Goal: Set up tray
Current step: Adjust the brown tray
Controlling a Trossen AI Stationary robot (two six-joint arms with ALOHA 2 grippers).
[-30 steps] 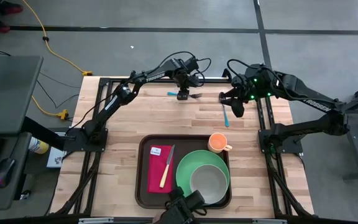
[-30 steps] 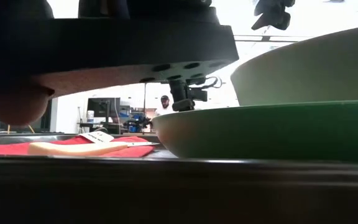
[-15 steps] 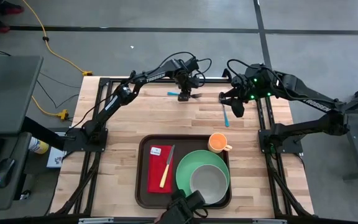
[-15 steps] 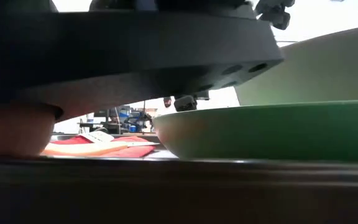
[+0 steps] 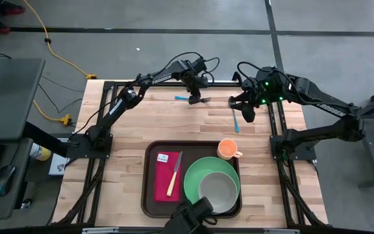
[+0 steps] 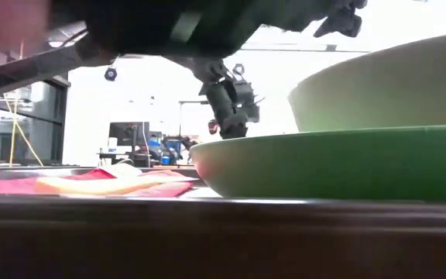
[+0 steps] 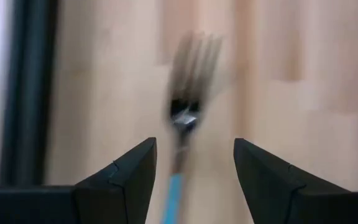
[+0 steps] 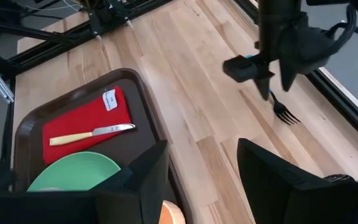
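Note:
The dark brown tray [image 5: 149,195] lies at the table's near edge and holds a red napkin [image 5: 164,177], a knife [image 5: 174,174], a green plate [image 5: 197,175] and a pale bowl [image 5: 218,192]. A fork with a blue handle [image 5: 192,99] lies flat on the wood near the far edge. My left gripper [image 5: 191,91] hangs over it, open, a finger on either side of the fork [image 7: 185,112] without touching. My right gripper [image 5: 246,112] is open near the far right, above a blue spoon [image 5: 236,121].
An orange cup [image 5: 227,149] stands at the tray's far right corner. Bare wood lies between the tray and the fork. The black frame rail [image 5: 174,83] runs just behind the fork. In the low view the plate [image 6: 331,163] and bowl [image 6: 385,85] fill the right side.
A dark thing close in front of the low camera has moved up and off, so that more of my left gripper now shows there behind the plate. Both grippers have stayed about where they were, and the fork and spoon have not moved.

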